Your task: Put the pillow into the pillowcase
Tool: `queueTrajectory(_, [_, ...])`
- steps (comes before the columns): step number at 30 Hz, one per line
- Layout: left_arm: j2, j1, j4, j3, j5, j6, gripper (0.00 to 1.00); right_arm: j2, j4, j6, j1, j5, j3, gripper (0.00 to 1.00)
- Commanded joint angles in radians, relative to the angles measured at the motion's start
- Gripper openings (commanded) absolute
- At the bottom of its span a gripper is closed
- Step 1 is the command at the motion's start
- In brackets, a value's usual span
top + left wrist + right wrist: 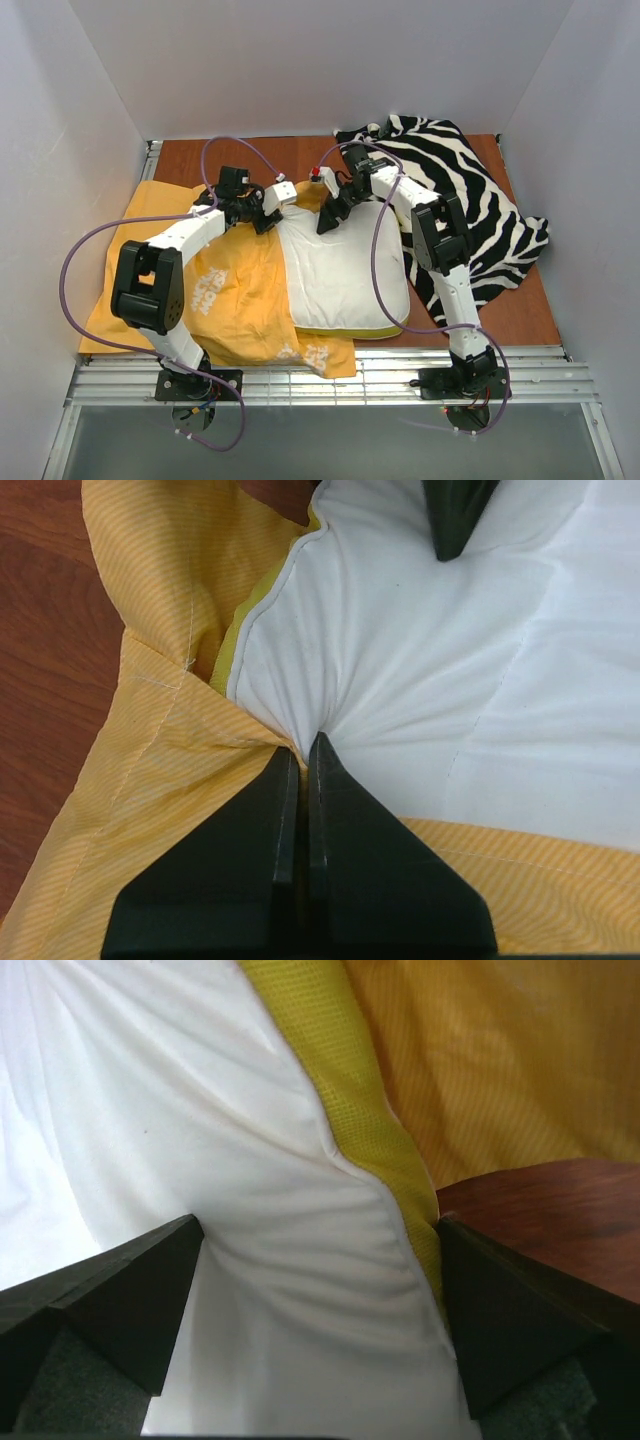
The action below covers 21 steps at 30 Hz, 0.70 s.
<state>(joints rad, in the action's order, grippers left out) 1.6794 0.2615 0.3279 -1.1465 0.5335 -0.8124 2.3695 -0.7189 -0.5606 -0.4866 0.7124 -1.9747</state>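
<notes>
White pillow (200,1110) edge between spread jaws of right gripper (320,1228), left gripper (305,748) jaws pinched tight on orange-yellow pillowcase (150,780) hem.

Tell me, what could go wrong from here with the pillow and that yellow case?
1. The shut left gripper seems to pinch pillow and pillowcase together; pulling may drag both instead of sliding one over the other.
2. The right gripper is open astride the pillow's green-banded edge; the puffy fabric might slip as it closes.
</notes>
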Motion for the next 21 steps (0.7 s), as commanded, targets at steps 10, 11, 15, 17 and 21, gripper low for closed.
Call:
queueTrajectory(10, [-0.191, 0.007, 0.008, -0.108, -0.075, 0.289, 0.28, -0.307, 0.010, 0.115, -0.020, 0.015, -0.041, 0.01])
queueTrajectory(11, [-0.201, 0.001, 0.025, -0.151, -0.073, 0.383, 0.47, -0.379, 0.034, 0.116, -0.026, 0.000, -0.023, 0.01])
queueTrajectory(15, [-0.237, -0.050, 0.125, -0.278, -0.020, 0.569, 0.63, -0.538, 0.078, 0.021, -0.076, -0.106, 0.127, 0.01])
queueTrajectory(17, [-0.254, -0.085, 0.154, -0.320, 0.000, 0.617, 0.75, -0.649, 0.163, -0.051, -0.110, -0.158, 0.282, 0.01])
queueTrajectory(21, [-0.222, -0.171, 0.276, -0.430, 0.045, 0.650, 0.83, -0.817, 0.243, -0.206, -0.170, -0.238, 0.489, 0.01])
